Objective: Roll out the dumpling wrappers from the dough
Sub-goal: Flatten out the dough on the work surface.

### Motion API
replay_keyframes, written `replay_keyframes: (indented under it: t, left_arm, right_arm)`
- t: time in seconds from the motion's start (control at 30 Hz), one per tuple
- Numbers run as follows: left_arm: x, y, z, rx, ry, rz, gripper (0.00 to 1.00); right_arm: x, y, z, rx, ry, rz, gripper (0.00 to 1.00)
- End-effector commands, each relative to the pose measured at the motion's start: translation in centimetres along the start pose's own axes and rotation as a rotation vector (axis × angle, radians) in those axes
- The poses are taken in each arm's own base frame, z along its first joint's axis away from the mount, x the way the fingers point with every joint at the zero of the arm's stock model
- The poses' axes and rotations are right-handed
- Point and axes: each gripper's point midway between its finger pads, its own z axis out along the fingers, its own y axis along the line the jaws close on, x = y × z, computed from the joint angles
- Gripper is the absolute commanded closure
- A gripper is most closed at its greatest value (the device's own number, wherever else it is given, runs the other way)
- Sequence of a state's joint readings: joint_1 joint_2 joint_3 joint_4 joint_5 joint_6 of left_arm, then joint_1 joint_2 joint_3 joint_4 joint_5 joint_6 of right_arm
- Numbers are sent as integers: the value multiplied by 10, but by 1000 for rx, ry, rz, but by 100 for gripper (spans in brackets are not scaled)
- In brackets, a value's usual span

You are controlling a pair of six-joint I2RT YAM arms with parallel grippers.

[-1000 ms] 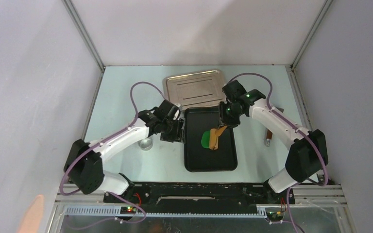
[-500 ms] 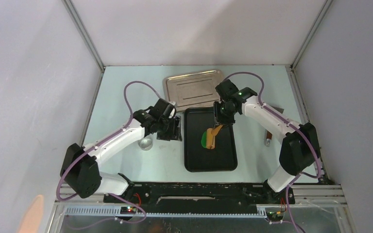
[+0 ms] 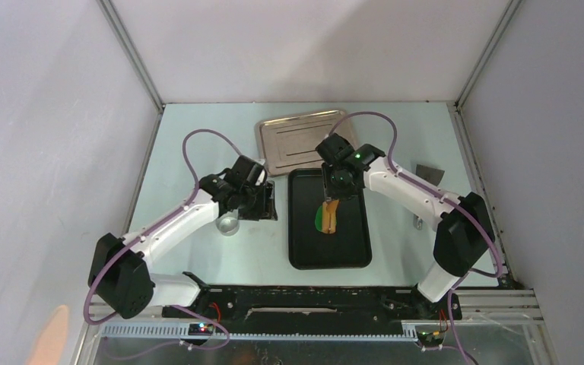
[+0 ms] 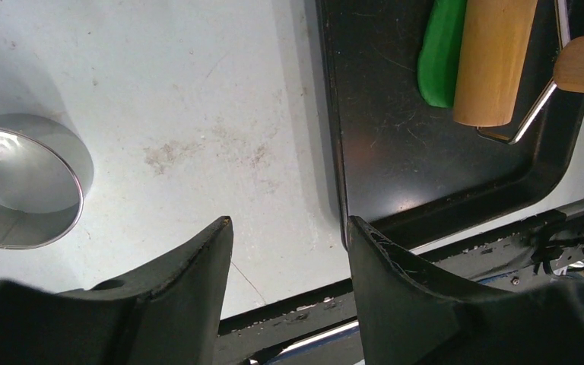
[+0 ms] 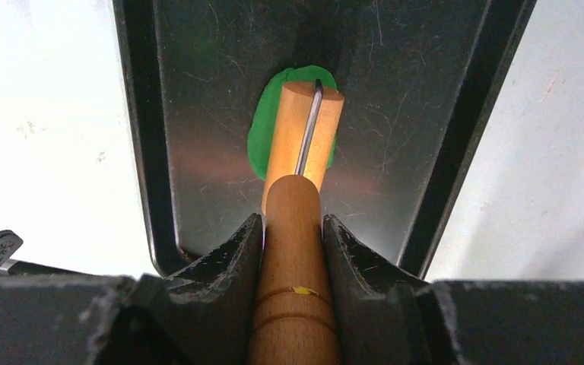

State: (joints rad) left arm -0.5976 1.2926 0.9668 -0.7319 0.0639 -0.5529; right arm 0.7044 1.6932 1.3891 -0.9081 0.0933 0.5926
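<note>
**Dough** [image 5: 258, 141]: bright green, flattened to an oval sheet. Lies on the floor of the black tray [image 3: 334, 249], about midway between the tray's far and near ends and a little left of its middle. Pinned under the roller [image 5: 289, 129], with green showing along the roller's left side and past its far end.

**Roller:** tan wooden cylinder on a thin wire frame with a wooden handle. Rests on the dough inside the tray, handle running toward the tray's far end.

**Right hand** [image 5: 293, 228]: clamped on the roller's handle, one finger pressed to each side, above the tray's far end.

**Left hand** [image 4: 289, 228]: fingers apart, just outside the tray's left rim near its middle. One fingertip at the rim, the other over bare tabletop [image 3: 190, 144]. Not in contact with the tabletop.

**Metal ring** [image 4: 23, 182]: round and shiny, standing on the tabletop left of the tray, beyond the left hand.

**Steel tray** [image 3: 296, 137]: flat and silver, just past the black tray's far end.

**Dark flat piece** [image 3: 430, 173] and **slim tool** [image 3: 418, 223]: on the tabletop right of the tray, well apart from it. Too small to identify.
</note>
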Motion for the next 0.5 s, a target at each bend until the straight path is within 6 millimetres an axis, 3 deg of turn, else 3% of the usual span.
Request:
replay_keyframes:
  t: [0.0, 0.47]
  left_arm:
    - [-8, -1, -10, 3, -39, -12, 39]
    - [-6, -3, -15, 21, -45, -17, 39]
  right_arm:
    - [26, -18, 67, 148, 64, -25, 100]
    - [46, 13, 84, 73, 86, -45, 100]
